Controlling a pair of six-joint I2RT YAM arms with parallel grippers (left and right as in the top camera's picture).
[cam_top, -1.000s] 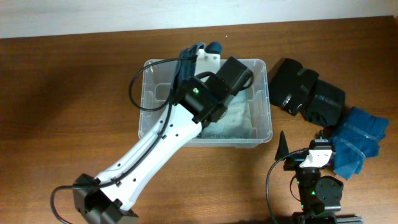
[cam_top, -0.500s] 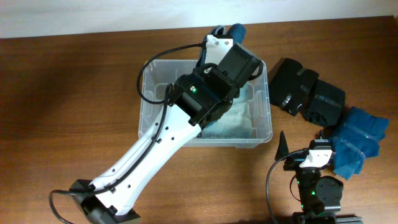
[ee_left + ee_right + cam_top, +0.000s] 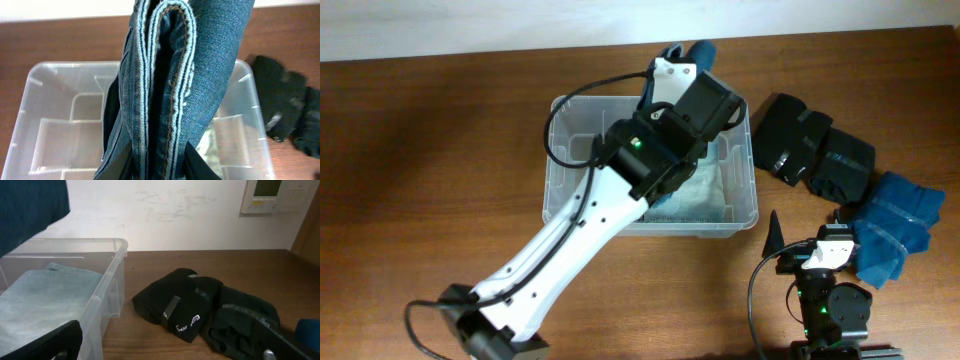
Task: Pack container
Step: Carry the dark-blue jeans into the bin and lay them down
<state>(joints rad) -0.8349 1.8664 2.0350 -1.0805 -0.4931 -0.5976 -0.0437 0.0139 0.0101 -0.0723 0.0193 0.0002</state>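
The clear plastic container [image 3: 570,130] stands mid-table and shows in the left wrist view [image 3: 55,95] and the right wrist view [image 3: 107,287]. A pale light-blue folded garment [image 3: 705,190] lies inside it at the right. My left gripper [image 3: 152,167] is shut on folded blue jeans [image 3: 180,75] and holds them above the container's far part; their end sticks out past the far rim [image 3: 698,50]. My right gripper [image 3: 820,245] is open and empty near the front edge, right of the container.
Two black folded garments [image 3: 810,150] lie right of the container and show in the right wrist view [image 3: 185,305]. A blue folded garment [image 3: 892,225] lies at the far right. A pale wall runs behind the table.
My left arm has carried the jeans to the right and farther back over the container, from its far middle to just right of there. The right arm has not moved.
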